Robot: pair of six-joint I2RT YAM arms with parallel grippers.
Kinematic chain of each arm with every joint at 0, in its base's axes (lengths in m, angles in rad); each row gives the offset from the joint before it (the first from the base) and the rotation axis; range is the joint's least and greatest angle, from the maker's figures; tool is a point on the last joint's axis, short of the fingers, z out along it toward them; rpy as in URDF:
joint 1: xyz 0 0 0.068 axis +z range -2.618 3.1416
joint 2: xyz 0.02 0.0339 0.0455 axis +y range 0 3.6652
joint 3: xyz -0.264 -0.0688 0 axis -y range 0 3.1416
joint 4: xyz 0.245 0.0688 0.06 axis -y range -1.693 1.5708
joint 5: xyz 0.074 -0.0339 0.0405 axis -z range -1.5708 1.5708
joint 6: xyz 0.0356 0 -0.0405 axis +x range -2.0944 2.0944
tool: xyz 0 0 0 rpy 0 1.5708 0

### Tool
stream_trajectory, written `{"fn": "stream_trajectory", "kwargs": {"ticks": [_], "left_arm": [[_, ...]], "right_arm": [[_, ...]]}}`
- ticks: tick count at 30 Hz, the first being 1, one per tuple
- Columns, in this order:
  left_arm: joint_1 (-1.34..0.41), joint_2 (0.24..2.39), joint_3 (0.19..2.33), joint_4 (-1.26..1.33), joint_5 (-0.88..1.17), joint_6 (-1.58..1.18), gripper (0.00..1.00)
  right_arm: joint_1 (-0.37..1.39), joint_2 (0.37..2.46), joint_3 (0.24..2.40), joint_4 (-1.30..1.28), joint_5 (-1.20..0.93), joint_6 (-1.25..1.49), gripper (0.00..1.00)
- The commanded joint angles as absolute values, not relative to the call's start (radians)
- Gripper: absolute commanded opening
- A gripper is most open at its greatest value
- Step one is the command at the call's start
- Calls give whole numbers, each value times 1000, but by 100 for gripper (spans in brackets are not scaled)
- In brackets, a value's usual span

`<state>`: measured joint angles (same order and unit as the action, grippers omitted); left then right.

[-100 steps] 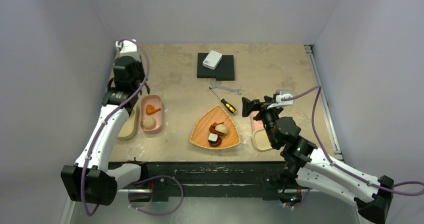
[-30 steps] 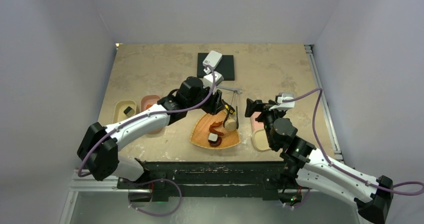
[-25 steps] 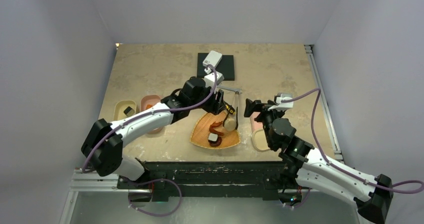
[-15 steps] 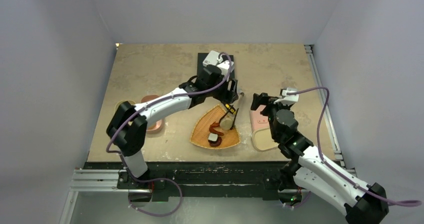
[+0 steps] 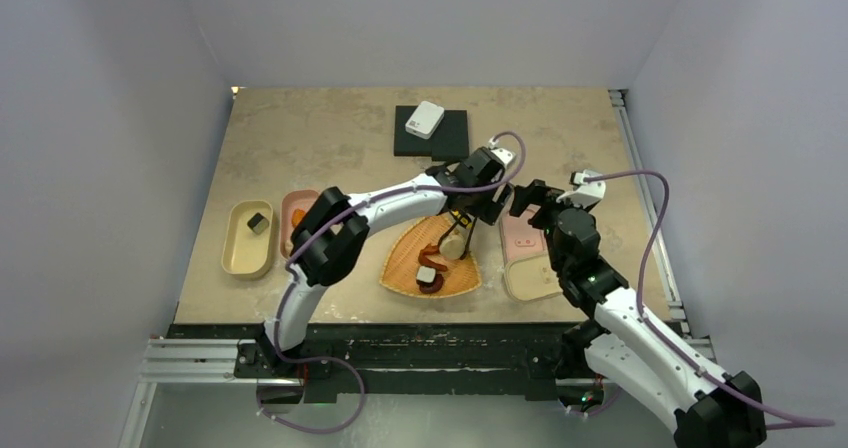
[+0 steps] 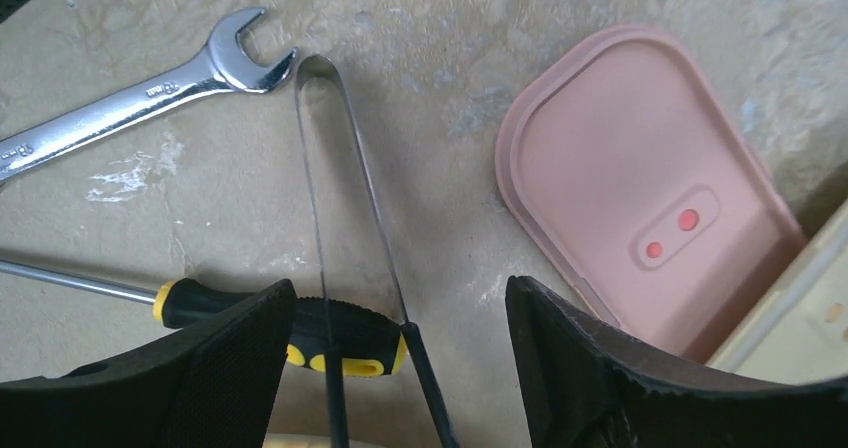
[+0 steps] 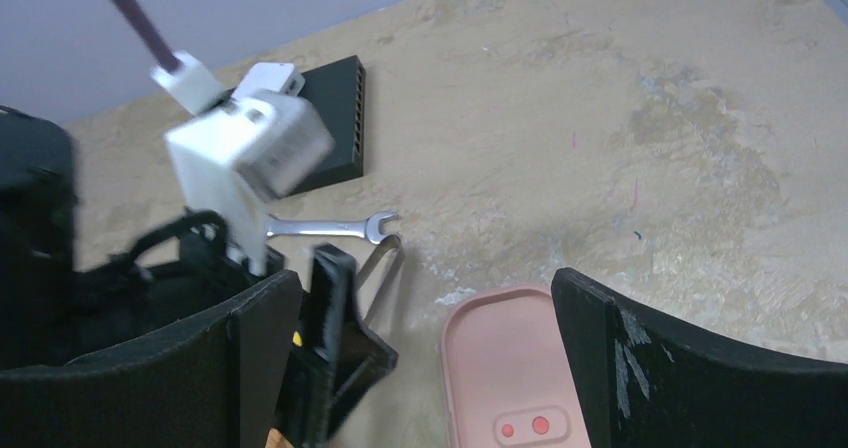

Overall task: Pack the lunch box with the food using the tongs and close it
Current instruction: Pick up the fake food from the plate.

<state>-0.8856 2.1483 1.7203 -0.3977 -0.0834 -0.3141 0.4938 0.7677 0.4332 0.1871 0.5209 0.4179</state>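
Since a second ago the left arm has swung right, and its end effector [image 6: 395, 303] has let go of the tongs [image 6: 372, 193]. Its fingers now stand spread wide, one on each side of the tongs and touching neither arm.

Nearest the front edge of the counter [image 5: 330, 138] sits a wedge-shaped orange basket [image 5: 402, 258]. It holds a black-and-white piece [image 5: 428, 275], a reddish-brown sausage [image 5: 437, 260] and a beige bun [image 5: 453, 247]. To its right lies a beige lid [image 5: 528, 278], with a pink lid [image 5: 520, 236] just behind and touching it. Well to the left is a beige lunch box [image 5: 238, 253] with a small black piece [image 5: 258, 223] in it. A pink lunch box [image 5: 295, 213] beside it is partly hidden by the left arm.

The tongs lie flat, their looped end on the counter beside the pink lid and their arms crossing the yellow-and-black handle of a screwdriver [image 6: 310, 328]. Their tips seem to reach the basket by the bun, though the wrist view cuts them off. The right end effector [image 7: 425, 280] hangs over the pink lid, fingers fully spread and holding nothing.

Farther back, a silver wrench [image 6: 120, 103] has its open jaw just beside the tongs' loop. Beyond it is a black pad [image 5: 445, 143] with a white box [image 5: 424, 120] on top.
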Motion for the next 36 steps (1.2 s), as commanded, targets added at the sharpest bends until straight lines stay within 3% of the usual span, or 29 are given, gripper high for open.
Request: {"fn": "stream_trajectory", "kwargs": {"ticks": [1, 9, 19, 22, 36], "left_arm": [[-916, 2204, 1813, -506, -256, -235, 76], [-977, 2265, 1870, -547, -401, -176, 73], [-977, 2223, 1858, -557, -415, -231, 26], [-977, 2155, 1804, -499, -407, -268, 20], [-900, 1692, 1528, -257, -325, -365, 21]], "right_arm": [[482, 706, 421, 184, 464, 450, 99], [481, 655, 403, 185, 443, 442, 99], [481, 648, 400, 187, 443, 439, 99], [481, 650, 399, 191, 442, 437, 99], [482, 666, 406, 198, 440, 424, 99]]}}
